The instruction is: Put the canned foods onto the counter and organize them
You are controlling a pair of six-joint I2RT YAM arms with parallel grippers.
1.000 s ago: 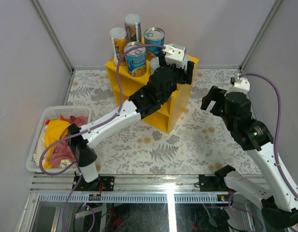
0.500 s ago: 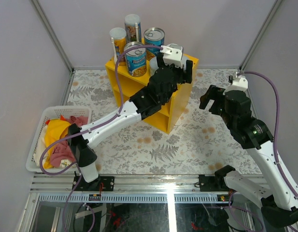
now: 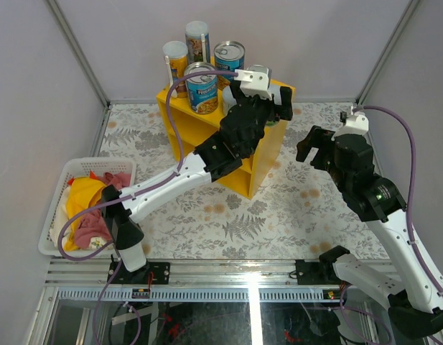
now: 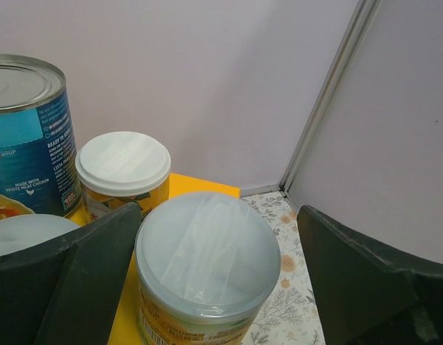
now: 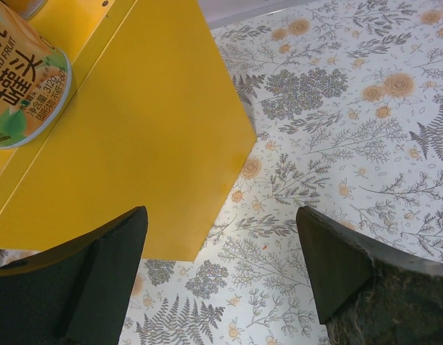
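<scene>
The left claw [image 4: 217,212] stands spread around a short pale-lidded can [image 4: 207,266] on top of the yellow counter [image 3: 269,147].
From where I stand the can looks set down near the top's right edge with neighbours close by, so I'd rise straight up, fingers wide, nudging nothing. I count three pale-lidded cans (one barely in view), two blue-labelled steel cans [image 3: 202,88], one tall yellow tube and one tall dark-labelled tube. The right claw [image 5: 221,212] hangs spread and empty over the floral worktop [image 5: 336,144].

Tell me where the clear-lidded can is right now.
In the left wrist view, the clear-lidded can stands on the yellow shelf between the fingers of the open left claw, next to the white-lidded can.
</scene>
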